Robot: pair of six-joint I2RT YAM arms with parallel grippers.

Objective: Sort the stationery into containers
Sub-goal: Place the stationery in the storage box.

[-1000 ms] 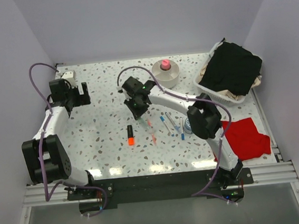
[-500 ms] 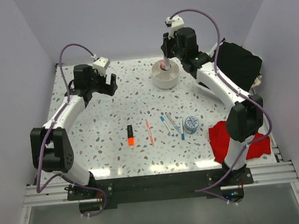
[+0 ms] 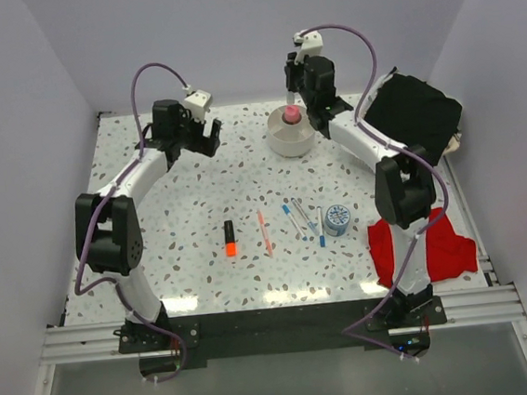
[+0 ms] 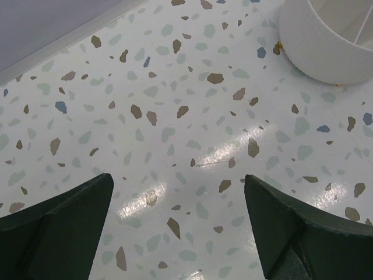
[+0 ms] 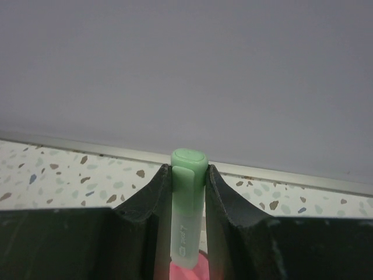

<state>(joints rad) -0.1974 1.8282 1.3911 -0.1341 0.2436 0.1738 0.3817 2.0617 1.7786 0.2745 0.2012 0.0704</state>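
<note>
The green pen [image 5: 187,204] stands upright, pinched just below its cap by the right gripper [image 5: 187,175], whose jaws press on the barrel from both sides. It hangs over the round white bowl [image 3: 292,139], which sits by the far edge of the surface [image 3: 173,225], right of the middle. A pink-capped stick [image 3: 290,114] already stands inside the bowl, and the wrist view shows that pink directly under the pen's lower end. Which compartment lies beneath the pen cannot be told.

The pen looks light, stiff and smooth-sided, so a hold this high may let it swing or slide; a pinch nearer the middle of the barrel would be steadier. Let go, it should drop cleanly, though it may tip against the stick.

Near the middle of the surface lie the orange-and-black highlighter [image 3: 230,238], a pink pen [image 3: 263,232] and blue-and-white pens [image 3: 291,221], all slim and low, best taken across their width. The left gripper [image 4: 178,181] hovers spread wide and empty by the far edge, left of the bowl.
</note>
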